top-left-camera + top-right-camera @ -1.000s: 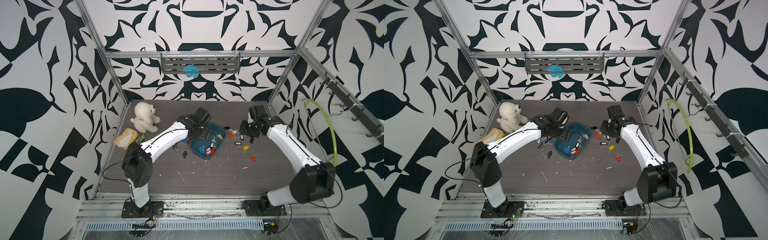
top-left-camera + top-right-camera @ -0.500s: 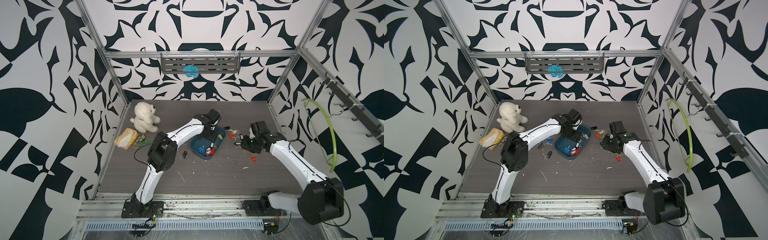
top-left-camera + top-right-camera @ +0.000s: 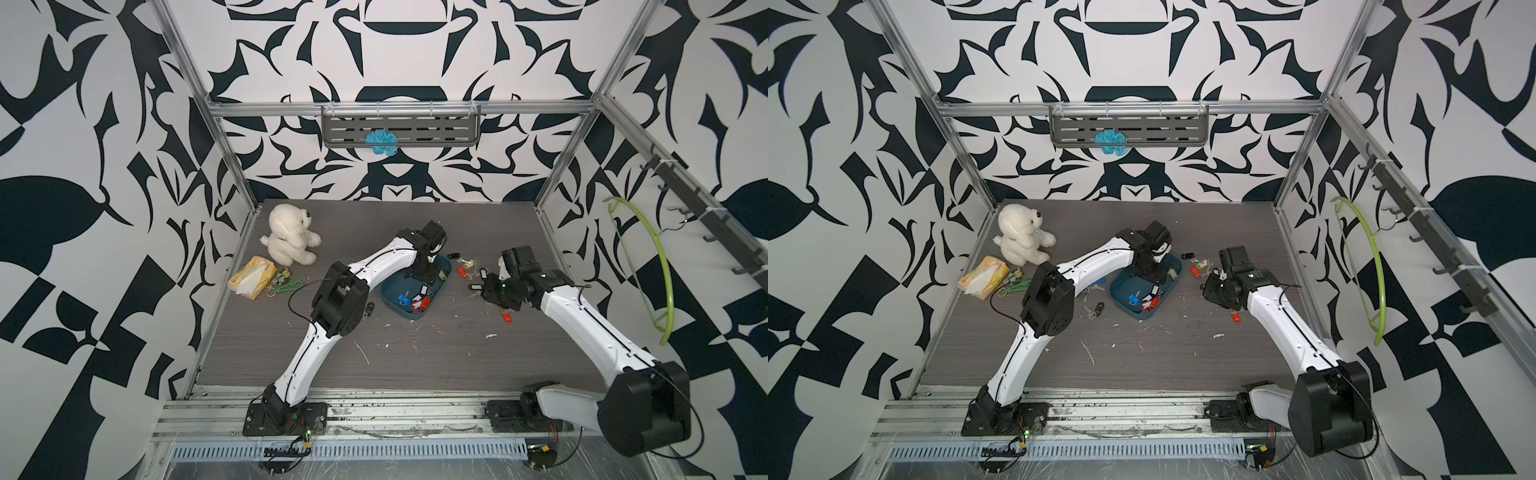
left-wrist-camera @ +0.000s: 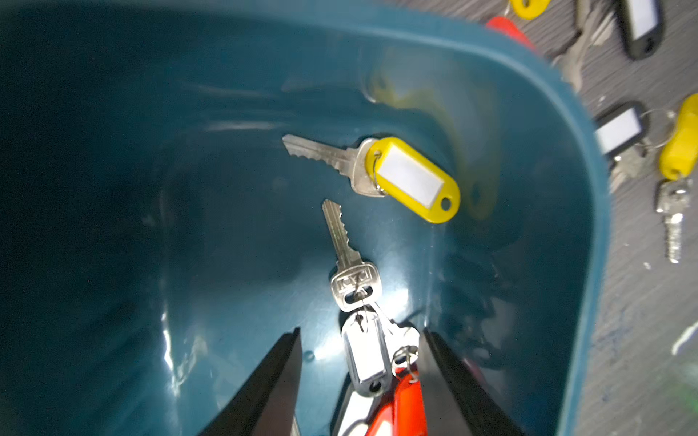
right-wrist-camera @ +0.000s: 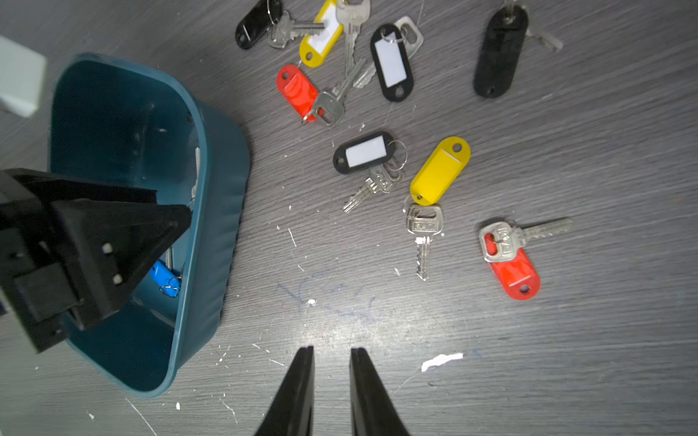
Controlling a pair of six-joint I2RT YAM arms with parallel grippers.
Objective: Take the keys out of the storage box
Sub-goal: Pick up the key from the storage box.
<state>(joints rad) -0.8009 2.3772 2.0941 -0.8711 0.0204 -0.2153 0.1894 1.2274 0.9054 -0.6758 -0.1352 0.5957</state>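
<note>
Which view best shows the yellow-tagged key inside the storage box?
The left wrist view: the yellow-tagged key lies close and sharp on the storage box floor. In both top views it is a tiny speck. The right wrist view does not show it.

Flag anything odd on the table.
White flecks and scraps litter the tabletop beside the storage box; the biggest, a torn white scrap, lies near the right hand. Stray debris, not task items.
</note>
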